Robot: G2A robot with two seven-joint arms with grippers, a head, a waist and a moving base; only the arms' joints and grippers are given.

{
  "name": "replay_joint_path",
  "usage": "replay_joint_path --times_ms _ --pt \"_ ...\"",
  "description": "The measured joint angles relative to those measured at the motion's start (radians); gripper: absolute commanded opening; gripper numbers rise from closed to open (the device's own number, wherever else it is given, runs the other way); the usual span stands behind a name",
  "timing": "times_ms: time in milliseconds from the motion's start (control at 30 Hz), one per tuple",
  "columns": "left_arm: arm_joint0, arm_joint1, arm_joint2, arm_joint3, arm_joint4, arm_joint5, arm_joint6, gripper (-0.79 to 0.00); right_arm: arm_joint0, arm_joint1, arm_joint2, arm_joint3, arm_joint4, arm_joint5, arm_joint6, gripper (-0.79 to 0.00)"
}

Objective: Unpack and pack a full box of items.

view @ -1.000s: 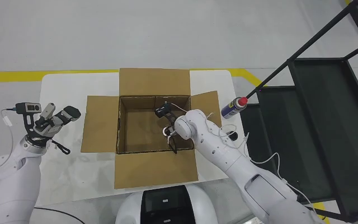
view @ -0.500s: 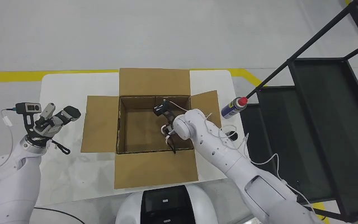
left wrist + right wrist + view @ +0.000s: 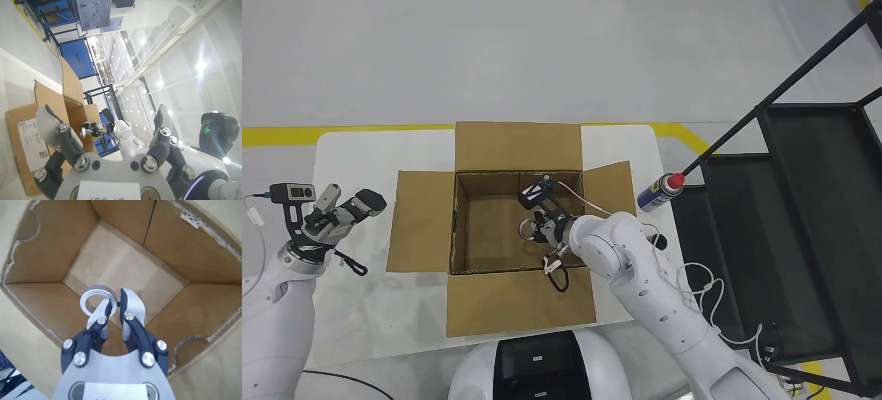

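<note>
Over the open box, pinches the metal ring in the right gripper, one finger through the hole, jaws nearly closed on its wall, likely for a slip-proof carry. At the left edge of the table, holds the left gripper wide open and empty, apparently clear of the work.

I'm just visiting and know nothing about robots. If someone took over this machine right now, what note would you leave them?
Right gripper: jaws shut on a metal ring, held over the open cardboard box.
Left gripper: jaws open, empty, over the left end of the table.
The box floor in view is bare; a spray can lies on the table by the right flap.
Done: the box looks unpacked.
Left: likely set the ring out, then repack.
</note>
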Motion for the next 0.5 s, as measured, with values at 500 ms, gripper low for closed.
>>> replay_joint_path --times_ms 500 --pt "0.0 0.0 0.0 0.0 0.0 0.0 0.0 0.0 -0.002 0.0 0.001 0.001 0.003 -0.001 -0.005 -0.785"
